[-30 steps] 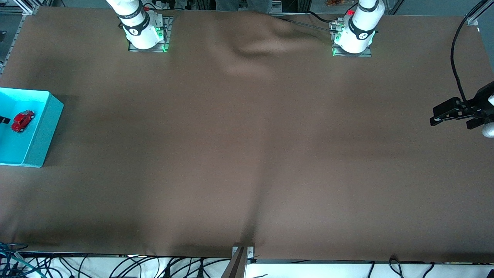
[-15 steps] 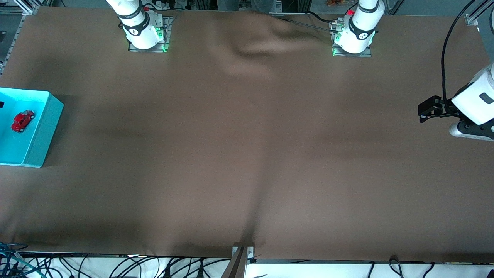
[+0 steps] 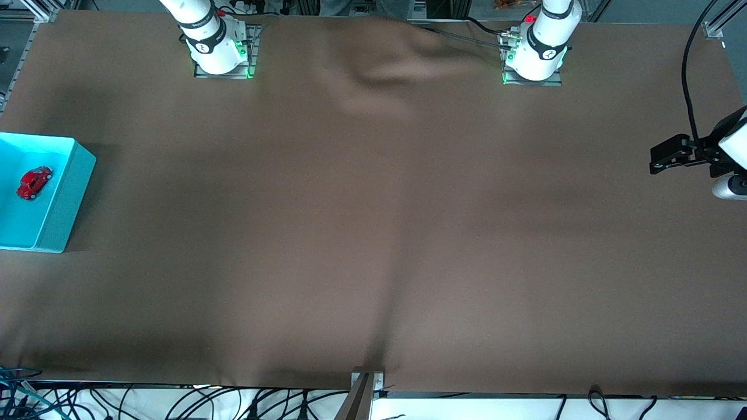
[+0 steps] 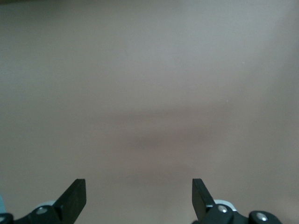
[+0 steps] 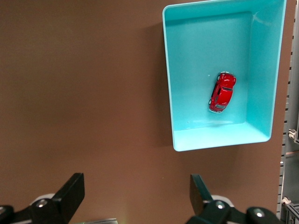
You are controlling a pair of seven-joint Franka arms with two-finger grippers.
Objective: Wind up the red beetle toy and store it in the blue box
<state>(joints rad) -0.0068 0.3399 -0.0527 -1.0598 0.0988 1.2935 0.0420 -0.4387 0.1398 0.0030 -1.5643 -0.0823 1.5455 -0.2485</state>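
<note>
The red beetle toy [image 3: 34, 182] [image 5: 222, 92] lies on its wheels inside the blue box [image 3: 55, 204] [image 5: 210, 137], which stands at the right arm's end of the table. My right gripper [image 5: 137, 191] hangs high over the brown cloth beside the box, open, with nothing between its fingers; it is outside the front view. At the left arm's end of the table my left gripper [image 3: 665, 158] [image 4: 139, 196] is over bare cloth, open and empty.
A brown cloth [image 3: 373, 221] covers the whole table, with a raised fold [image 3: 385, 64] between the two arm bases. Cables [image 3: 175, 402] hang along the table edge nearest the front camera.
The right gripper's fingertip, seen over the box a second ago, has left the front view. The left gripper swung toward the table's middle, then back out toward its own end. The toy stayed put.
</note>
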